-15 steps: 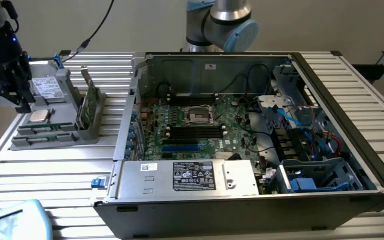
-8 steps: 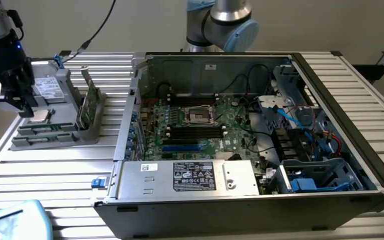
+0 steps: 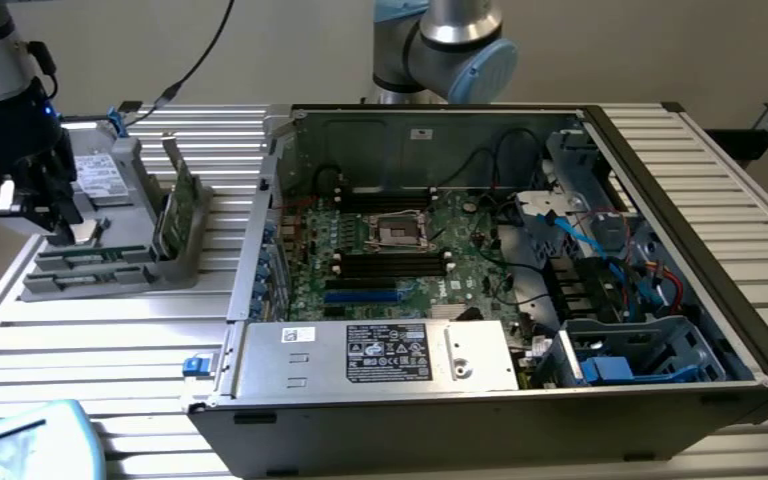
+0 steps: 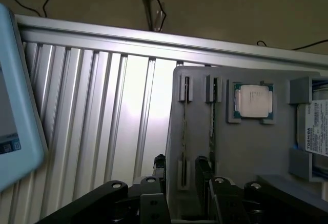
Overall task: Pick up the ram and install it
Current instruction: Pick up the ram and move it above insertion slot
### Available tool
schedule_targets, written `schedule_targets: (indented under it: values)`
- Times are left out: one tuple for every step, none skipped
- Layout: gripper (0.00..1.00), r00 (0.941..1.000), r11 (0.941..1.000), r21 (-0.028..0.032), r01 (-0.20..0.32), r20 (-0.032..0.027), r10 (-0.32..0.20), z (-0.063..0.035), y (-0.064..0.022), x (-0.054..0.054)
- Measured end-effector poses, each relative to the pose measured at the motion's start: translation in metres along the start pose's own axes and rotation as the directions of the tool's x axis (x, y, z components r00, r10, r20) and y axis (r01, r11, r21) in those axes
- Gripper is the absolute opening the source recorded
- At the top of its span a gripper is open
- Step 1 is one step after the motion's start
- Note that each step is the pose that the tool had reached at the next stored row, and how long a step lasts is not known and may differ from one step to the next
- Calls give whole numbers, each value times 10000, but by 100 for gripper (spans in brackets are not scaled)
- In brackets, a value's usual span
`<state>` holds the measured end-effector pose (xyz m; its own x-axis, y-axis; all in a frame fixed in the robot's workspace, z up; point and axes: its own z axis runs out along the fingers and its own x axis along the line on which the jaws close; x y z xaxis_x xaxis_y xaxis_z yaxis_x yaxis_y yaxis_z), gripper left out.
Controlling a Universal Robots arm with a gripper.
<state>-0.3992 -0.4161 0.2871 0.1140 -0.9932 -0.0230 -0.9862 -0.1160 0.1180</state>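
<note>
The pincer [image 4: 181,170] is being held released over the ram [image 4: 184,131], which is standing on edge in a grey holder [image 3: 117,272].
The fingers [image 4: 202,168] are being shown apart, one on either side of the stick. A second thin stick [image 4: 211,124] is being carried in the neighbouring slot, with a processor chip [image 4: 252,101] just beside. The holder is being borne on the slatted counter [image 3: 104,340], at the exterior view's left of the open computer case [image 3: 491,430].
</note>
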Motion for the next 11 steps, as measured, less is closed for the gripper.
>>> schedule_targets:
  values:
    - [37, 10000, 10000, 0, 0, 0, 0, 18, -2, 1]
    - [37, 10000, 10000, 0, -1, 0, 1, 36, -4, 1]
    - [37, 10000, 10000, 0, -3, 0, 3, 56, -1, -3]
    - [37, 10000, 10000, 0, -1, 0, 1, 74, 6, -9]
    - [37, 10000, 10000, 3, -1, -2, 1, 92, 23, -19]
    - [37, 10000, 10000, 18, -1, -3, 1, 107, 43, -27]
    - [37, 10000, 10000, 41, 0, -5, 0, 123, 64, -35]
    - [37, 10000, 10000, 65, 0, -9, 0, 136, 81, -45]
    - [37, 10000, 10000, 95, 1, -15, -1, 148, 91, -55]
    - [37, 10000, 9999, 122, 0, -25, 1, 158, 96, -66]
    - [37, 10000, 9999, 149, -2, -45, 3, 165, 97, -77]
